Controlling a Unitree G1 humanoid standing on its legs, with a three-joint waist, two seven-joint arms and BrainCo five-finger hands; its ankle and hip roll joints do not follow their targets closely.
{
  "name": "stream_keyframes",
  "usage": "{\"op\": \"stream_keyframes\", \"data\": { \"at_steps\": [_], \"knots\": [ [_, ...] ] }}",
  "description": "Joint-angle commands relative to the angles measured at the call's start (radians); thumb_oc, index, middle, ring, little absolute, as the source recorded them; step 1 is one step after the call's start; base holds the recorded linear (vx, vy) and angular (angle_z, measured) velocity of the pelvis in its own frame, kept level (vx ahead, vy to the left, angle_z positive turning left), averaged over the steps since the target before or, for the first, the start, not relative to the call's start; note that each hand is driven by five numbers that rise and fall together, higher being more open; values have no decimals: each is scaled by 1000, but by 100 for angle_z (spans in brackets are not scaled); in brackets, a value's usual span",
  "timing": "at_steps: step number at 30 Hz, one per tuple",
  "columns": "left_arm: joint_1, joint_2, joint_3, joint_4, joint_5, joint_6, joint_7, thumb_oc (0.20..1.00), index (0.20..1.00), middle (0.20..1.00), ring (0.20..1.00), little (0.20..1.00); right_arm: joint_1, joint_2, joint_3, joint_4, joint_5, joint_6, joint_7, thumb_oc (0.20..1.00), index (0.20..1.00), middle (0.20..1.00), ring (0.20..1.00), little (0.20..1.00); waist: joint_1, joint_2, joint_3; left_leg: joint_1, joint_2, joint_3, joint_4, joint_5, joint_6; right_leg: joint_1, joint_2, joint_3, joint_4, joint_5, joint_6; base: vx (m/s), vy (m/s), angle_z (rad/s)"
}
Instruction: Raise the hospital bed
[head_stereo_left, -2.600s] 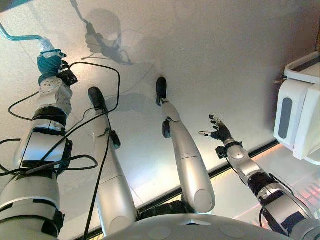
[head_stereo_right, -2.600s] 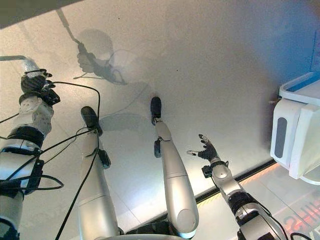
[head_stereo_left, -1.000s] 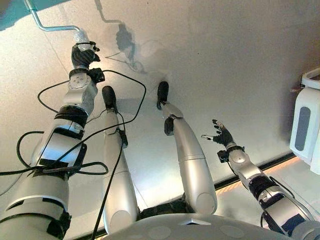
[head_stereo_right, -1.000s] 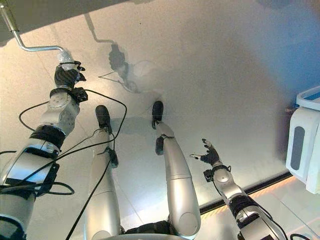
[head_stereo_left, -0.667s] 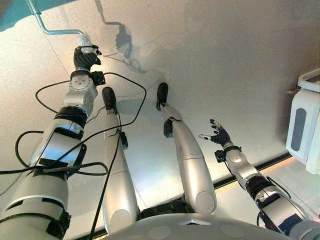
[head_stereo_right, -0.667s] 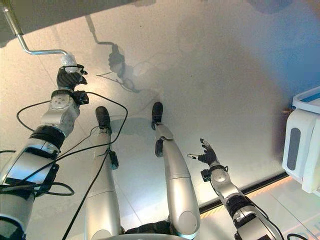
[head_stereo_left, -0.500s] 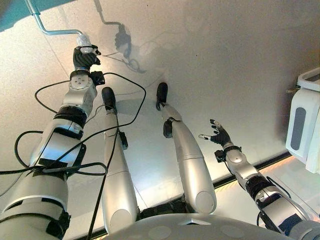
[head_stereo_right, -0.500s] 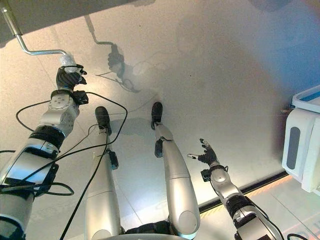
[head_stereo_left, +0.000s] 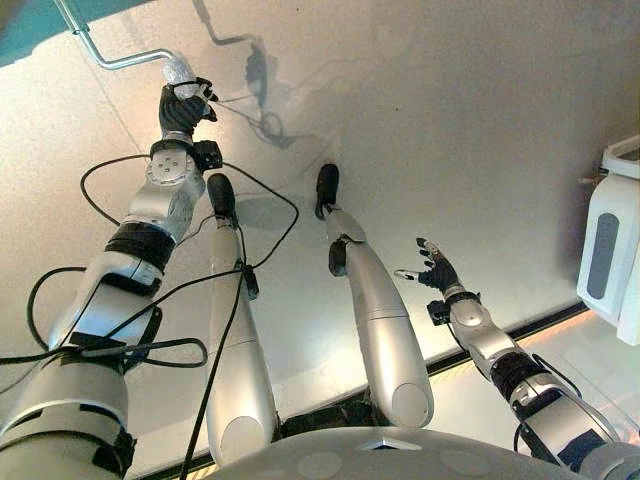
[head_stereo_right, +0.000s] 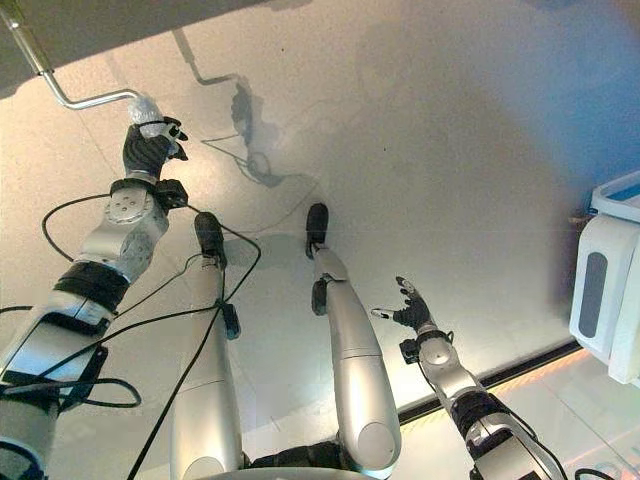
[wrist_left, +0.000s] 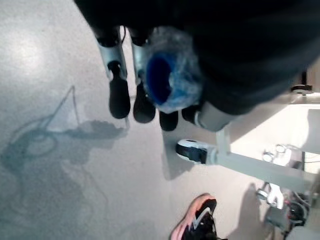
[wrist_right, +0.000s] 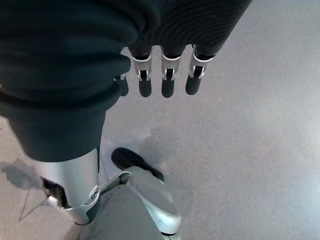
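- Left hand (head_stereo_left: 183, 108) is curled round the wrapped grip (head_stereo_left: 177, 70) of the bed's crank handle (head_stereo_left: 110, 55); its wrist view shows the blue-cored end of that grip (wrist_left: 167, 75) enclosed between the dark-tipped fingers (wrist_left: 120, 97) and the palm.
- Crank handle: a bent metal rod running up and away from the left hand toward the hospital bed, of which a teal strip (head_stereo_left: 25, 25) shows just beyond the rod's far end.
- Right hand (head_stereo_left: 434, 271) hangs low over the bare floor, well apart from the crank, with fingers spread and relaxed, holding nothing.
- Step in hand, as judged: cranking, with the grip already secured.
- Next move, as judged: sweep the left hand in a full circle about the rod's axis, keeping the grasp firm enough not to slip off the wrapped grip yet free enough for the wrist to follow the rotation.
- A white cabinet (head_stereo_left: 612, 250) stands beyond the right hand, clear of the work.
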Motion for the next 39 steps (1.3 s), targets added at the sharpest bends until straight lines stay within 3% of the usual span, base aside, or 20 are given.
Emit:
{"op": "stream_keyframes", "data": {
  "at_steps": [1, 13, 22, 23, 29, 30, 39],
  "knots": [
    [-39, -5, -71, -288, 34, -122, -50, 200, 200, 200, 200, 200, 102, -63, -11, -56, -27, 21, -10, 1000, 1000, 1000, 1000, 1000, -31, 50, -3, -23, -9, 25, 6, 41, 6, 58, 3, 52, -63, 35, 144, 0, 0, 0],
    [209, 204, -22, -735, -91, -165, -128, 200, 200, 200, 200, 200, 149, -66, -47, -59, -31, 21, 3, 1000, 1000, 1000, 1000, 1000, 10, 94, -3, -24, -24, 26, -4, 38, 12, 61, -16, 42, -73, 45, 156, 4, 8, 2],
    [581, 290, 197, -952, -130, -167, -192, 200, 200, 200, 200, 200, 182, -72, -83, -55, -39, 14, 22, 1000, 1000, 1000, 1000, 1000, 61, 120, -3, -15, -46, 12, -22, 39, 21, 86, -40, 18, -96, 54, 167, 17, 48, 9],
    [613, 291, 203, -953, -130, -166, -195, 200, 200, 200, 200, 200, 197, -71, -83, -54, -39, 14, 22, 1000, 1000, 1000, 1000, 1000, 63, 121, -3, 14, -51, 8, -20, 9, 17, 116, -44, 19, -90, 27, 174, 68, 64, 11],
    [685, 280, 273, -905, -110, -168, -188, 200, 200, 200, 200, 200, 200, -72, -88, -44, -46, 11, 29, 1000, 1000, 1000, 1000, 1000, 77, 126, -3, 8, -59, 9, -5, -2, 21, 127, -57, 10, -92, 27, 179, 21, 50, 6],
    [687, 254, 315, -813, -58, -166, -149, 200, 200, 200, 200, 200, 193, -73, -90, -46, -47, 11, 32, 1000, 1000, 1000, 1000, 1000, 83, 121, -3, 0, -62, 12, 12, -16, 25, 132, -65, 5, -97, 27, 181, 36, 85, 5],
    [533, 223, 357, -490, 91, -143, -41, 200, 200, 200, 200, 200, 179, -75, -96, -46, -37, 6, 30, 1000, 1000, 1000, 1000, 1000, 65, 78, -3, -62, -64, 13, 115, -84, 41, 134, -85, 11, -114, 34, 198, 40, 90, 3]
  ]
}}
